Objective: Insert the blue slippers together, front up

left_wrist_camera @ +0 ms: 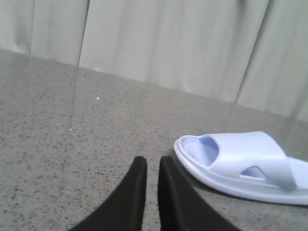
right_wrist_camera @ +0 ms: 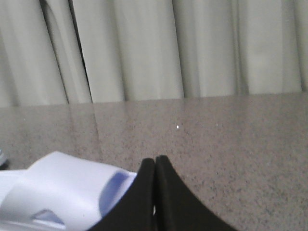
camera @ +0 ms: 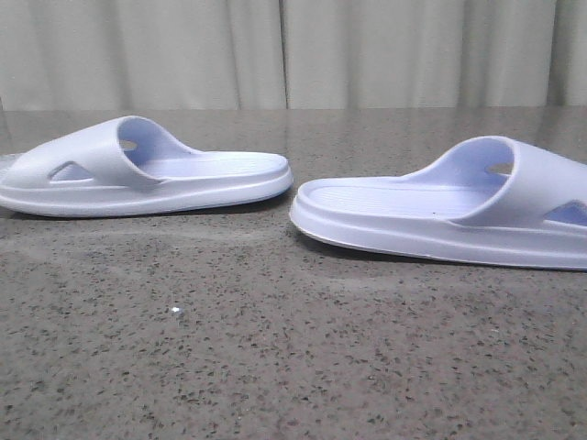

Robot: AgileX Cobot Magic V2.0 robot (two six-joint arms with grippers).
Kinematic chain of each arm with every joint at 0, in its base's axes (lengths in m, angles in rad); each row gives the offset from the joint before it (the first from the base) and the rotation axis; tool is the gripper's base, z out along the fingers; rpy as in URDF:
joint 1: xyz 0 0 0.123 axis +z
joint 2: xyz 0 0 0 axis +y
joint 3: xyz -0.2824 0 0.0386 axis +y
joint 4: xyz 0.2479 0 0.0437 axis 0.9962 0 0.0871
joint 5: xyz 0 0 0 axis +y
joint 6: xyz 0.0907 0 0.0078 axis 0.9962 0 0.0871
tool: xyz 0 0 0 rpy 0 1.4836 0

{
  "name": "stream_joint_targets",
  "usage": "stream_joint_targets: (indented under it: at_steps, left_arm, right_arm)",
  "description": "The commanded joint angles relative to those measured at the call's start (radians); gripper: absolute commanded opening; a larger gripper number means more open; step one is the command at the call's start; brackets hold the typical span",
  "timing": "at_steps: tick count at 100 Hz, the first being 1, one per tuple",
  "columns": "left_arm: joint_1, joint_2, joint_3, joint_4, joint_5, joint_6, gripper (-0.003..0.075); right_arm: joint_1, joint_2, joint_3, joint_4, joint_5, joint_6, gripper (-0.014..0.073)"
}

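Observation:
Two pale lavender-blue slippers lie sole-down on the table, heel ends facing each other. The left slipper (camera: 138, 174) has its strap at the left. The right slipper (camera: 440, 215) has its strap at the right. Neither gripper shows in the front view. My left gripper (left_wrist_camera: 152, 161) hangs over bare table beside the toe end of the left slipper (left_wrist_camera: 245, 163); its fingers are almost together, with a narrow gap and nothing between them. My right gripper (right_wrist_camera: 155, 160) is shut and empty, just beside the strap of the right slipper (right_wrist_camera: 62, 187).
The table (camera: 275, 348) is dark speckled stone. A pale curtain (camera: 275, 46) hangs along its far edge. A small white speck (camera: 175, 312) lies on the table in front of the left slipper.

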Motion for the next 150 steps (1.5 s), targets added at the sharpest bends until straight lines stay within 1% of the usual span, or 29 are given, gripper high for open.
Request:
stream_joint_targets:
  at_steps: [1, 15, 23, 32, 41, 56, 64, 73, 80, 86, 93, 101, 105, 108, 112, 121, 134, 150]
  left_arm:
    - [-0.007, -0.029, -0.036, -0.140, -0.071, -0.009, 0.0015]
    - [-0.007, -0.009, -0.140, -0.301, 0.048, -0.009, 0.0015]
    - [-0.007, 0.038, -0.224, -0.325, 0.151, -0.013, 0.0015]
    - [-0.007, 0.136, -0.323, -0.326, 0.247, -0.042, 0.0015]
    - [-0.007, 0.250, -0.434, -0.326, 0.281, -0.041, 0.0015]
    - [-0.007, 0.408, -0.595, -0.328, 0.346, -0.041, 0.0016]
    - [-0.007, 0.467, -0.635, -0.331, 0.370, -0.041, 0.0016]
    - [-0.007, 0.495, -0.638, -0.356, 0.366, -0.039, 0.0020]
    - [-0.007, 0.508, -0.638, -0.358, 0.366, -0.038, 0.0052]
    - [-0.007, 0.510, -0.638, -0.360, 0.366, -0.038, 0.0108]
    - [-0.007, 0.510, -0.638, -0.365, 0.366, -0.038, 0.0209]
    - [-0.007, 0.510, -0.638, -0.365, 0.378, -0.038, 0.0365]
    - [-0.007, 0.510, -0.638, -0.365, 0.387, -0.038, 0.0440]
    - [-0.007, 0.510, -0.638, -0.365, 0.389, -0.038, 0.0479]
    - [-0.007, 0.510, -0.638, -0.365, 0.393, -0.038, 0.0514]
    - [-0.007, 0.514, -0.638, -0.356, 0.393, -0.038, 0.0511]
    - [-0.007, 0.543, -0.636, -0.357, 0.386, -0.038, 0.0470]
    - [-0.007, 0.643, -0.636, -0.422, 0.339, -0.042, 0.0457]
  right_arm:
    - [-0.003, -0.021, -0.052, 0.000, 0.027, 0.011, -0.0107]
    - [-0.003, -0.021, -0.175, 0.006, 0.190, 0.027, -0.0106]
    - [-0.003, -0.007, -0.249, 0.006, 0.249, 0.027, -0.0106]
    - [-0.003, 0.023, -0.342, 0.010, 0.320, 0.032, -0.0106]
    - [-0.003, 0.078, -0.440, 0.050, 0.389, 0.033, -0.0106]
    - [-0.003, 0.196, -0.584, 0.156, 0.489, 0.033, -0.0106]
    - [-0.003, 0.248, -0.635, 0.189, 0.540, 0.033, -0.0106]
    - [-0.003, 0.290, -0.646, 0.206, 0.566, 0.033, -0.0095]
    - [-0.003, 0.310, -0.646, 0.224, 0.578, 0.033, -0.0043]
    - [-0.003, 0.321, -0.646, 0.241, 0.583, 0.033, 0.0041]
    - [-0.003, 0.327, -0.646, 0.254, 0.579, 0.033, 0.0178]
    - [-0.003, 0.327, -0.646, 0.254, 0.550, 0.033, 0.0347]
    - [-0.003, 0.327, -0.646, 0.254, 0.537, 0.033, 0.0402]
    - [-0.003, 0.327, -0.646, 0.254, 0.525, 0.033, 0.0440]
    - [-0.003, 0.327, -0.646, 0.254, 0.512, 0.033, 0.0461]
    - [-0.003, 0.327, -0.646, 0.254, 0.496, 0.033, 0.0463]
    - [-0.003, 0.327, -0.646, 0.254, 0.485, 0.033, 0.0463]
    - [-0.003, 0.327, -0.646, 0.254, 0.485, 0.033, 0.0463]
